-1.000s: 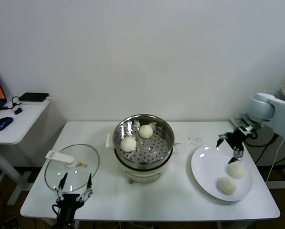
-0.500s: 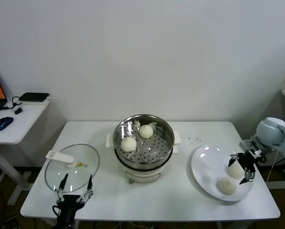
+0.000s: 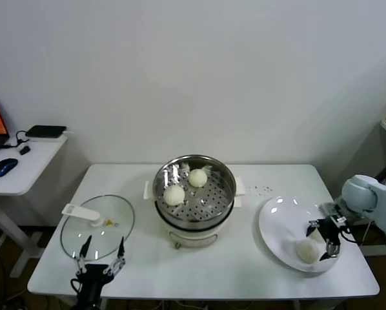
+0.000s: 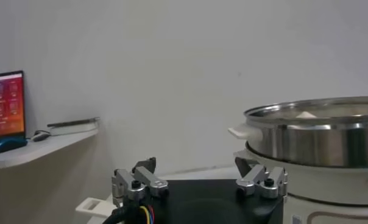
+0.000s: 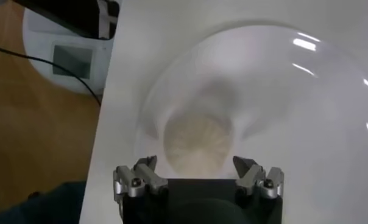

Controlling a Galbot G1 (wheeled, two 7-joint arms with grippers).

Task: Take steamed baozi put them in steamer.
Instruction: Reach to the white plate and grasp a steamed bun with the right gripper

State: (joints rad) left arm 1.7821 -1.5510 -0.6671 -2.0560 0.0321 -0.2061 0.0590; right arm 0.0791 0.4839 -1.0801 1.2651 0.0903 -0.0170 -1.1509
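One high overview, two low close-ups

The head camera looks forward and down over the whole table (image 3: 244, 271); the left wrist camera sits low, level with the steamer (image 4: 318, 137) — the right wrist camera hangs close above the plate (image 5: 306, 122) — both also in the head view.

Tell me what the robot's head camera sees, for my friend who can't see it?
The right pincer hangs open over a bun on the white plate. Two buns already sit in the steel steamer mid-table. The left pincer waits open near the glass lid.
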